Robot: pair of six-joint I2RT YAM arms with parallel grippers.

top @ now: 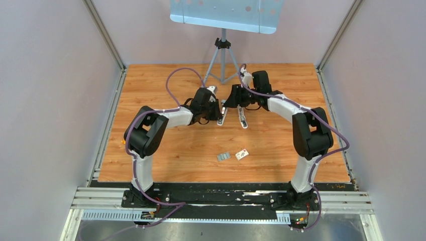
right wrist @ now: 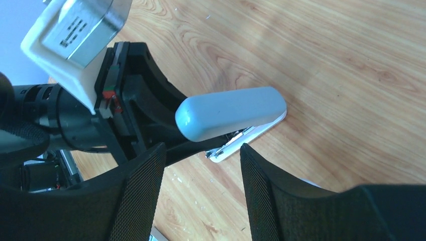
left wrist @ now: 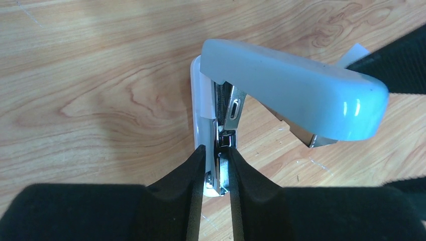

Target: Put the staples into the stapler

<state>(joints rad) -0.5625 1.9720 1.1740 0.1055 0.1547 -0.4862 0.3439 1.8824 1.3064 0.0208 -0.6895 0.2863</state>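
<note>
The stapler (left wrist: 281,95) is seen opened on the wooden desk (top: 150,100), its blue-grey top half swung up and away from the whitish base. The base's near end is pinched between the narrowly closed fingers of the left tool (left wrist: 216,170). The right tool (right wrist: 201,165) is held just beside the raised top half, its jaws spread and gripping nothing. The staples (top: 223,156) are found nearer the arm bases, beside a small white carton (top: 242,154).

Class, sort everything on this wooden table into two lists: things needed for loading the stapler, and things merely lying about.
Needed:
slim light grey-blue hinged stapler
small flat grey metallic block of staples

Lying about:
small white carton with a reddish mark
grey tripod stand
</note>
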